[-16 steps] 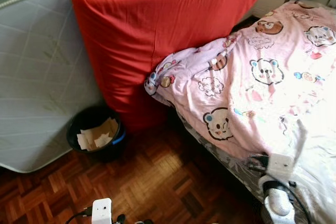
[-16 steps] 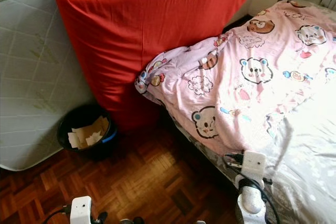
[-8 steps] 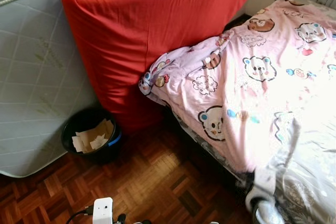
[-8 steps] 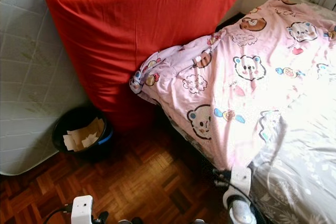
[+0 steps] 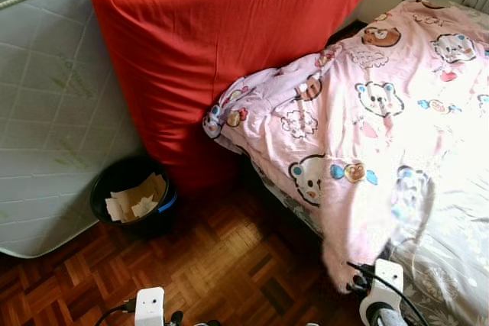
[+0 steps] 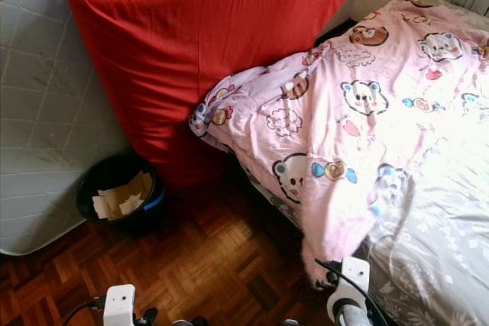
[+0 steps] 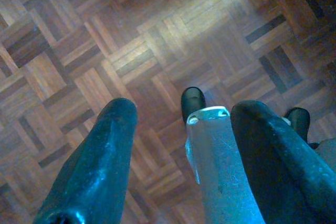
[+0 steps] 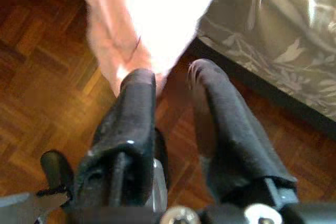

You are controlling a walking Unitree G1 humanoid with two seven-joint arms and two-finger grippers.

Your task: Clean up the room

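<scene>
My right end effector (image 8: 170, 85) has dropped toward the bed's near edge, dragging the pink bear-print quilt (image 5: 367, 120) with it. A corner of that quilt (image 8: 131, 51) now hangs over the side above the parquet floor (image 5: 229, 257), where a second ago it lay up on the grey floral bedsheet (image 5: 451, 242). The fingers (image 8: 136, 108) look slightly parted with the fabric at their tips; I can't tell if they grip it. I judge the quilt is being spread over the bed. My left end effector (image 7: 178, 145) hangs idle, released.
</scene>
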